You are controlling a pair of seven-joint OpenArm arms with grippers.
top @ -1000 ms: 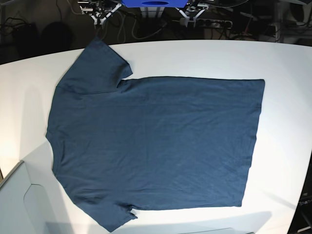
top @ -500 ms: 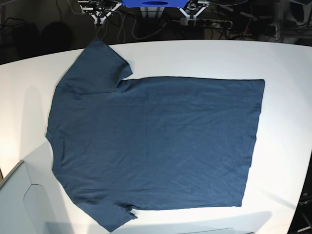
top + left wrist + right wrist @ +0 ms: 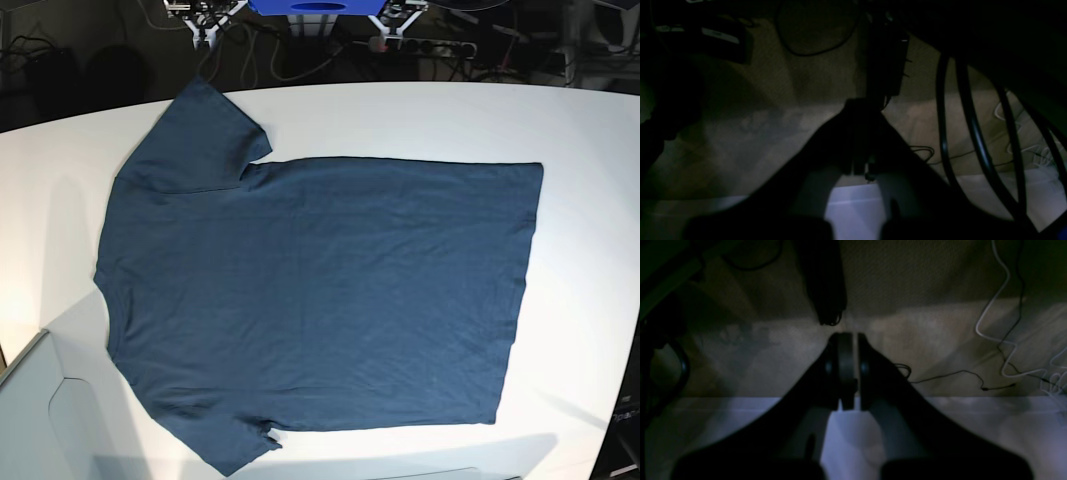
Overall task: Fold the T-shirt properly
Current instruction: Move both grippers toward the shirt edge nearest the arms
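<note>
While the shirt [image 3: 320, 300] lies spread flat on the white bench [image 3: 590, 150], I note its neck end faces the left of the base view and its hem the right. One sleeve [image 3: 205, 135] points toward the far edge, the other [image 3: 235, 445] toward the near edge. Fabric is lightly wrinkled and unfolded; no part is turned over.

My left hand [image 3: 862, 166] sits well apart from the shirt, beyond the far edge, its fingers pressed together and holding nothing. My right hand [image 3: 848, 373] is likewise pulled back, jaws closed on each other, empty. Both wrist views are dim and show only carpeted floor [image 3: 923, 280], loose cables [image 3: 993, 323] and a pale strip of bench edge [image 3: 853, 206] beneath the fingers. In the base view both arms show only as white brackets at the top edge.
</note>
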